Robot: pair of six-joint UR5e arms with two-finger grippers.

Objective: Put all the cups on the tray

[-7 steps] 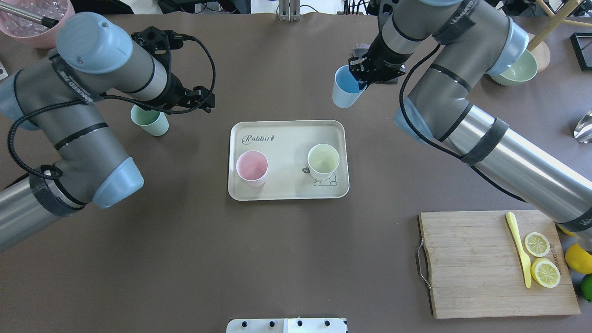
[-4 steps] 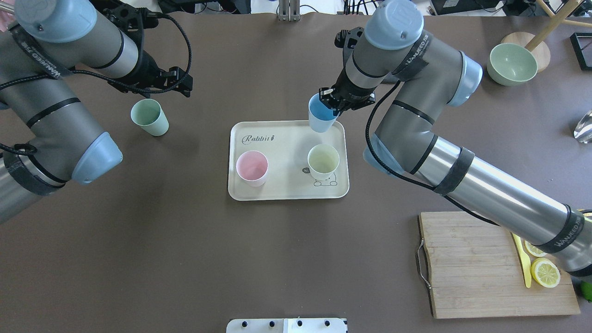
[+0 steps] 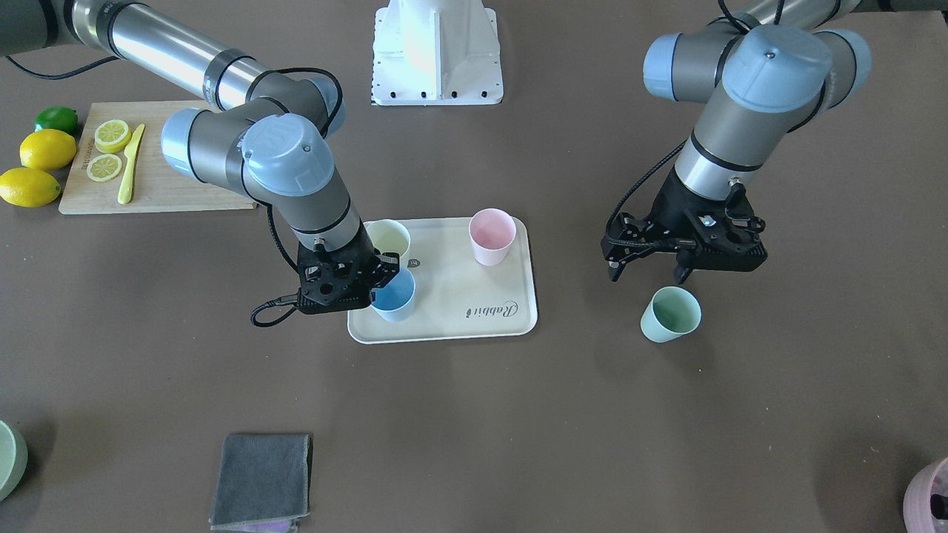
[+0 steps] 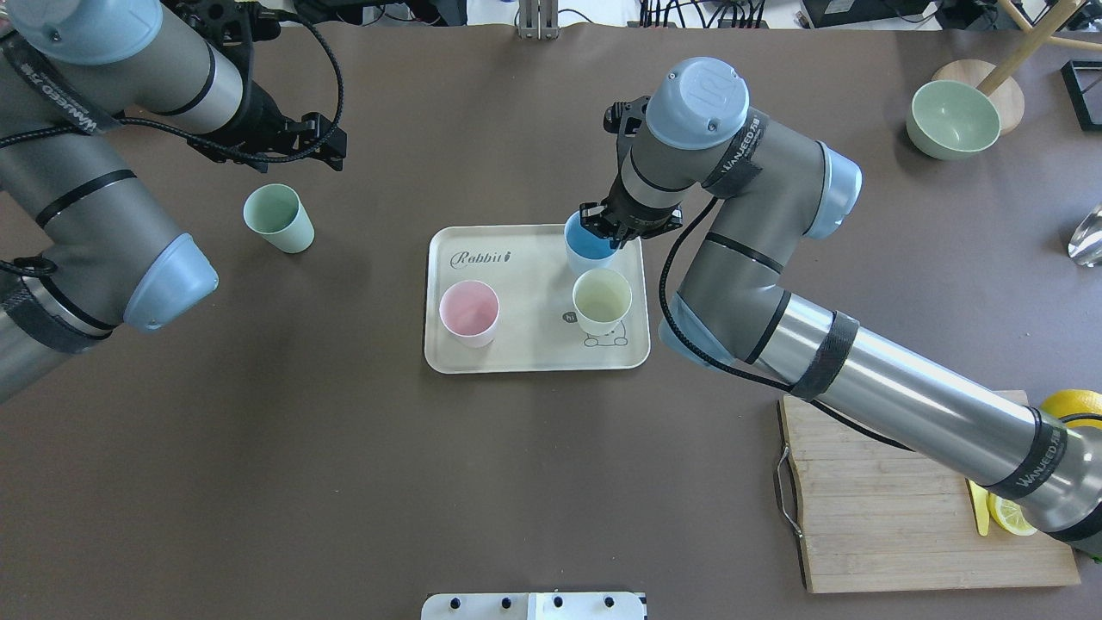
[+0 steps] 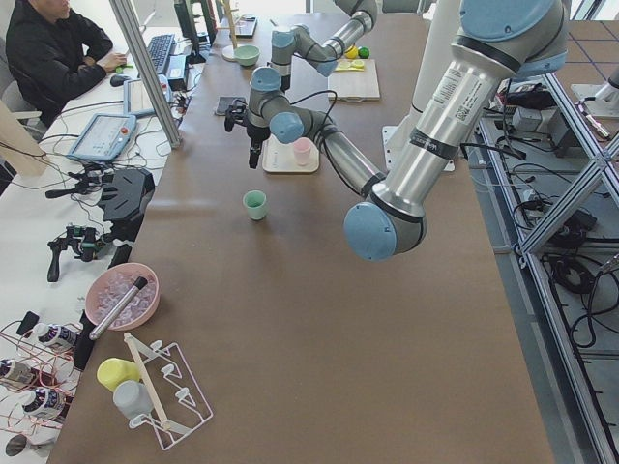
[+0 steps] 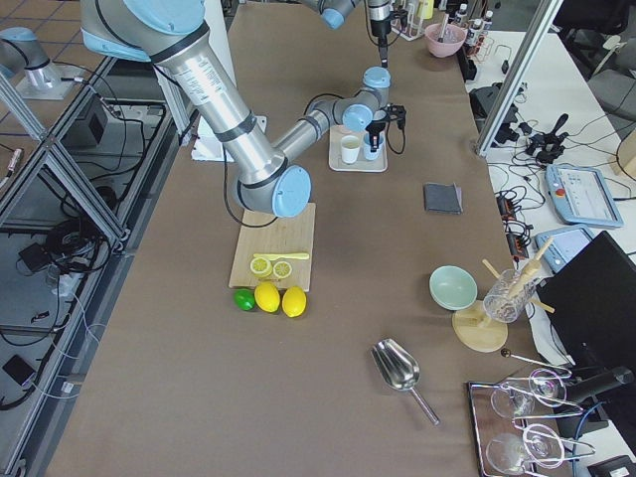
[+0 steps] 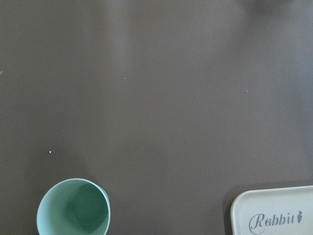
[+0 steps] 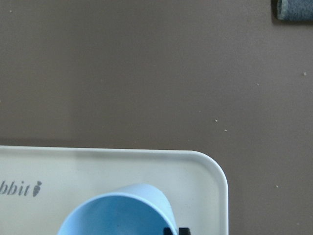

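The cream tray [image 4: 534,344] lies mid-table; it also shows in the front view [image 3: 459,285]. The pink cup [image 4: 469,313] and the pale yellow cup [image 4: 602,300] stand upright on it. My right gripper [image 4: 613,231] is shut on the rim of the light blue cup [image 4: 588,245] and holds it at the tray's far right corner, next to the yellow cup; the right wrist view shows the blue cup [image 8: 117,213] inside the rim. The mint green cup [image 4: 278,219] stands on the table left of the tray. My left gripper [image 3: 650,270] is open and empty, above and just beyond the mint cup [image 3: 670,314].
A wooden cutting board [image 4: 878,517] with lemon slices and a yellow knife lies at the near right under my right arm. A pale-green bowl [image 4: 951,119] stands far right. A grey cloth [image 3: 261,470] and a pink pot [image 3: 929,496] lie on the operators' side.
My right gripper has carried the blue cup leftward and down, from beyond the tray's right side to its far right corner. My left arm has moved leftward, toward the mint cup.
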